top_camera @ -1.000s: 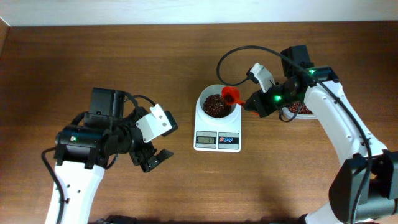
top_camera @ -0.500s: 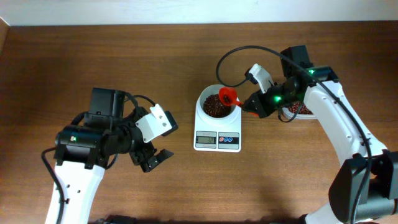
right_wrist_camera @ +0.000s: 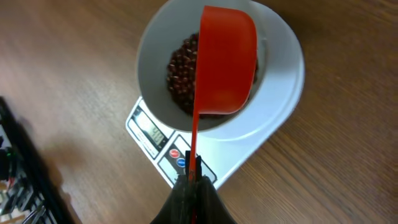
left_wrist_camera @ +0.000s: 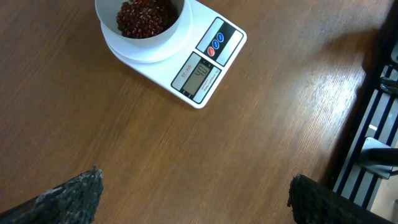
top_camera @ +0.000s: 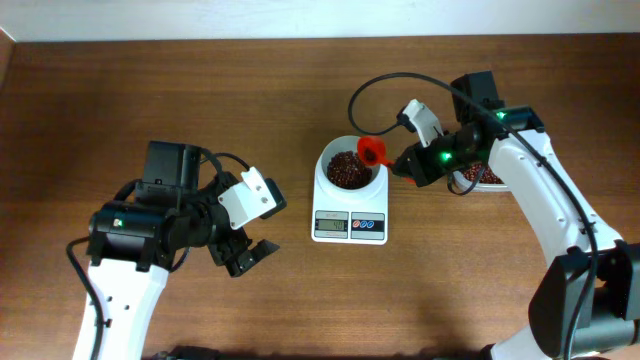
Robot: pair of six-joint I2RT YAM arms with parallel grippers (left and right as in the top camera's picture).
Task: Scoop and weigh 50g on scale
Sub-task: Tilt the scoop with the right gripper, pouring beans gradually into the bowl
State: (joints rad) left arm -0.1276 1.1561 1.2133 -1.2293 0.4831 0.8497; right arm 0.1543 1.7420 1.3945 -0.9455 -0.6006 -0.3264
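right gripper [right_wrist_camera: 194, 179] pinches red scoop [right_wrist_camera: 227, 59] over the scale [right_wrist_camera: 283, 78] bowl [right_wrist_camera: 152, 46]; trickle beans [right_wrist_camera: 180, 68] in slowly; left gripper [top_camera: 248, 256] spread wide, idle

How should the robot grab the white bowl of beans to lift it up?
I'd pinch the white bowl by its thin rim, on the side away from the red scoop, coming straight down with the open left claw: one finger inside, one outside. It stands upright with an open top, and the beans leave the rim bare, so that should probably work.
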